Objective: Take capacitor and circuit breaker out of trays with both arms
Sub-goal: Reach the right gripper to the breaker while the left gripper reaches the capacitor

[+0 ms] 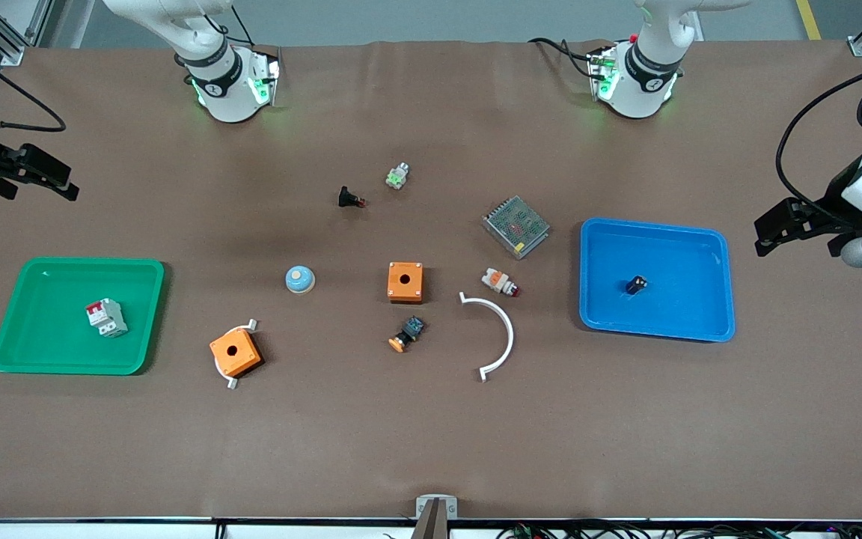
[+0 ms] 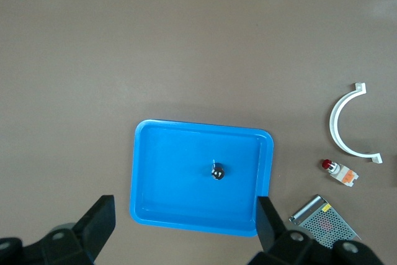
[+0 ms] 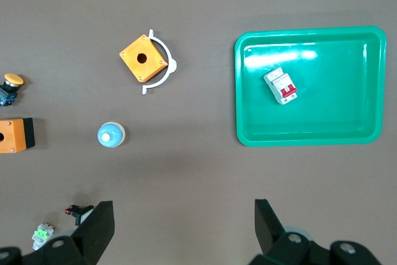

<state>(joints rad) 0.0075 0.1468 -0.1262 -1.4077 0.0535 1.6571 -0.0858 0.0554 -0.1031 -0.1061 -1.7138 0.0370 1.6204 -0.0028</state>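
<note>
The capacitor (image 1: 636,284) lies in the blue tray (image 1: 674,318) toward the left arm's end of the table; it also shows in the left wrist view (image 2: 218,172) inside that tray (image 2: 167,172). The breaker (image 1: 105,317), white-grey with red levers, lies in the green tray (image 1: 42,344) toward the right arm's end; the right wrist view shows it (image 3: 281,85) in that tray (image 3: 335,116). My left gripper (image 1: 771,228) (image 2: 184,215) is open and empty, high up beside the blue tray. My right gripper (image 1: 60,182) (image 3: 184,215) is open and empty, high over bare table.
Between the trays lie two orange boxes (image 1: 405,281) (image 1: 235,352), a white arc (image 1: 502,329), a blue dome (image 1: 300,279), a grey meshed unit (image 1: 515,226), an orange-capped push button (image 1: 407,334), a white-orange part (image 1: 500,282), a black switch (image 1: 349,198) and a green-white part (image 1: 397,176).
</note>
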